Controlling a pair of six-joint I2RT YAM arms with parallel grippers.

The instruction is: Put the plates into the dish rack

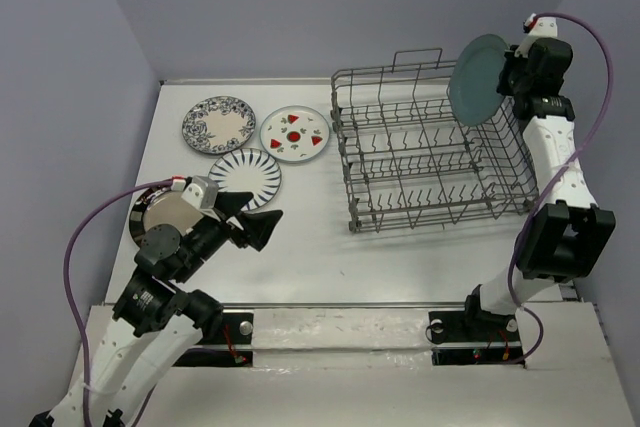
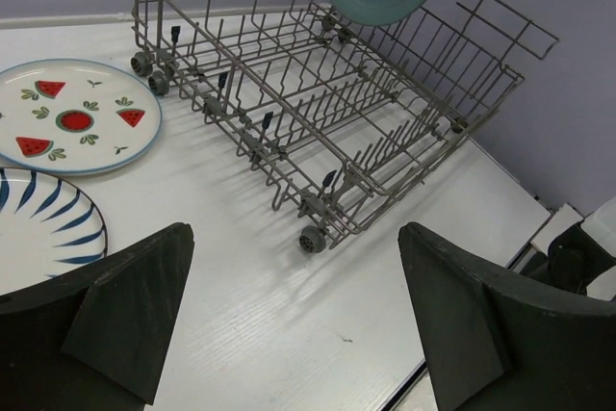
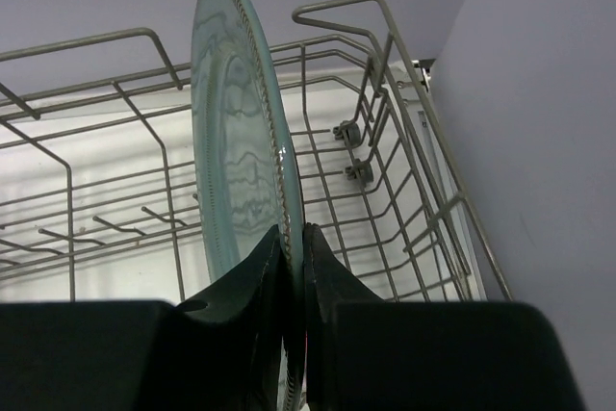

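Note:
My right gripper is shut on the rim of the teal-grey plate, holding it on edge above the far right corner of the grey wire dish rack; the plate and rack fill the right wrist view. My left gripper is open and empty above the table, left of the rack, with the rack ahead. The fruit plate, floral plate and striped plate lie flat on the table. The dark silver-rimmed plate lies partly under my left arm.
Purple walls close in at the back and both sides. The right wall is close beside the rack. The rack stands on small wheels. A metal strip runs along the table's near edge.

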